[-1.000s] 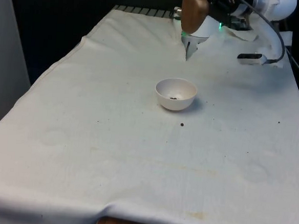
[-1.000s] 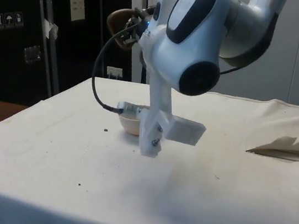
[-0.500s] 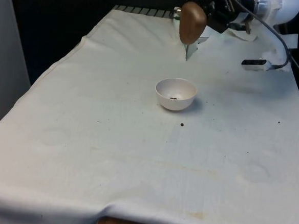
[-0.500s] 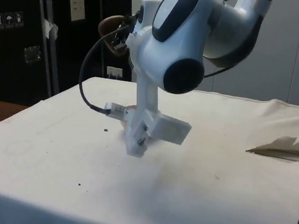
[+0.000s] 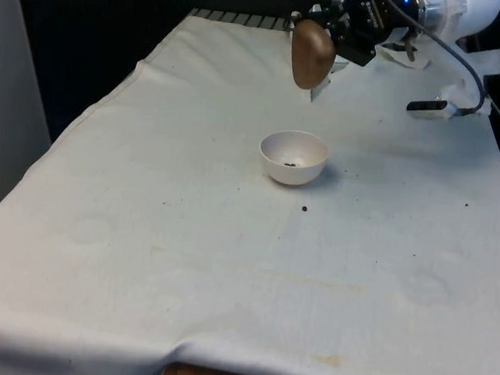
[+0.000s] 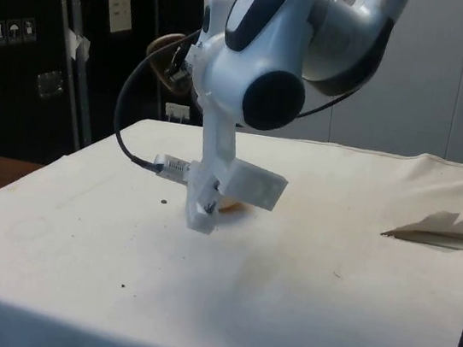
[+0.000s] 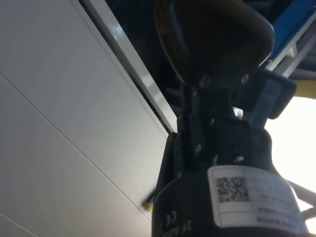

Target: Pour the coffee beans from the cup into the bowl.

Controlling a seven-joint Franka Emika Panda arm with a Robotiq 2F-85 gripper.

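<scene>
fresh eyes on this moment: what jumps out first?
The brown cup, clamped in the black end effector and held high above the cloth beyond the white bowl, near the table's far end. The bowl sits near mid-table with only a few dark beans in its bottom. One stray bean lies on the white cloth just on the bowl's near side.

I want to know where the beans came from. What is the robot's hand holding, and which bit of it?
The hand holds a brown cup, tipped over, gripped at its rim end. The white bowl sits below.
</scene>
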